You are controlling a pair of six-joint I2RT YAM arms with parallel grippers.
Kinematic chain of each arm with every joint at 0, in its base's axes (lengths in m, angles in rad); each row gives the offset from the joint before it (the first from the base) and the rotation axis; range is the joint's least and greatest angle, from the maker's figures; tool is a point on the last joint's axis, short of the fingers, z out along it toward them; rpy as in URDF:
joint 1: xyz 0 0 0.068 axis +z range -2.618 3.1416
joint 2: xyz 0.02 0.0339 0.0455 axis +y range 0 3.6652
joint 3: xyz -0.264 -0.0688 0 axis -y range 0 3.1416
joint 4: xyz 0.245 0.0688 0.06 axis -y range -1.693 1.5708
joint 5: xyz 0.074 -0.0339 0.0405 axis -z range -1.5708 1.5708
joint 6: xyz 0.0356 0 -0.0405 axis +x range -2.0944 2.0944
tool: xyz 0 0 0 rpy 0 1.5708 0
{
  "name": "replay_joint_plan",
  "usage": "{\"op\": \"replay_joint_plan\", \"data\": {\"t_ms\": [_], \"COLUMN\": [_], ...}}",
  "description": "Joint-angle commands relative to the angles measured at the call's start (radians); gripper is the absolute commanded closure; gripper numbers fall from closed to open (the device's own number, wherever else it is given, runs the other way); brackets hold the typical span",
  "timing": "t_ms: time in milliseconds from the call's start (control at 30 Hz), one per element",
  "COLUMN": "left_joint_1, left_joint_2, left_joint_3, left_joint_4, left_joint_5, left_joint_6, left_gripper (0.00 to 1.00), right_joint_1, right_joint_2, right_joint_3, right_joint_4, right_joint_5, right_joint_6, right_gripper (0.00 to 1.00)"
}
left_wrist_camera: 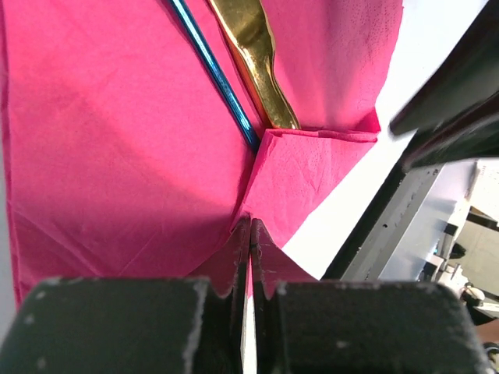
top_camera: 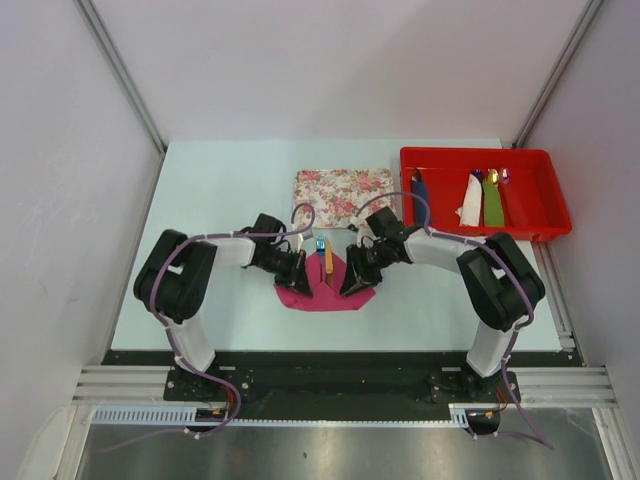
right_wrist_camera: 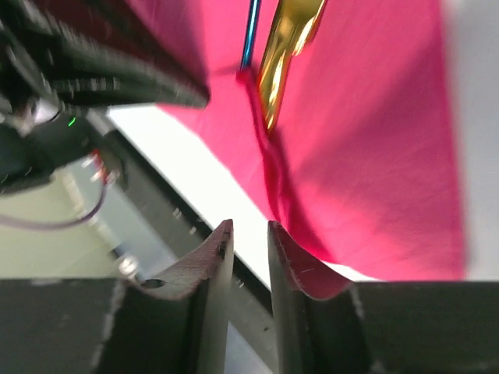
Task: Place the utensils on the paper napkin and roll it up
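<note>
The magenta paper napkin lies on the table between both grippers. The gold knife and the blue fork lie side by side on it, pointing away from the arms. In the left wrist view the napkin's near corner is folded over the ends of the knife and fork. My left gripper is shut, pinching the napkin's near edge, which puckers at its tips. My right gripper stands narrowly open and empty just off the napkin's edge, with the knife beyond it.
A floral mat lies just behind the napkin. A red bin at the back right holds blue, white and green rolled bundles. The table's front edge and dark rail run on the near side of both grippers.
</note>
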Motion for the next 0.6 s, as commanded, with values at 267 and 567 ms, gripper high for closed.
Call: {"op": "replay_joint_plan", "data": {"t_ms": [267,567], "left_joint_1": [0.021,0.040], "left_joint_2": [0.043,0.030], "left_joint_3": [-0.026,-0.038], "left_joint_4": [0.049,0.065], "left_joint_5": [-0.026,0.019], "left_joint_6": [-0.017,-0.023], "left_gripper": [0.97,0.93], "right_joint_1": [0.029,0.017], "right_joint_2": [0.086,0.206], "right_joint_3": [-0.051,-0.014], "right_joint_4": [0.193,0.130], "right_joint_5": [-0.202,-0.123], "right_joint_6": [0.038,0.018], "right_gripper": [0.79,0.81]}}
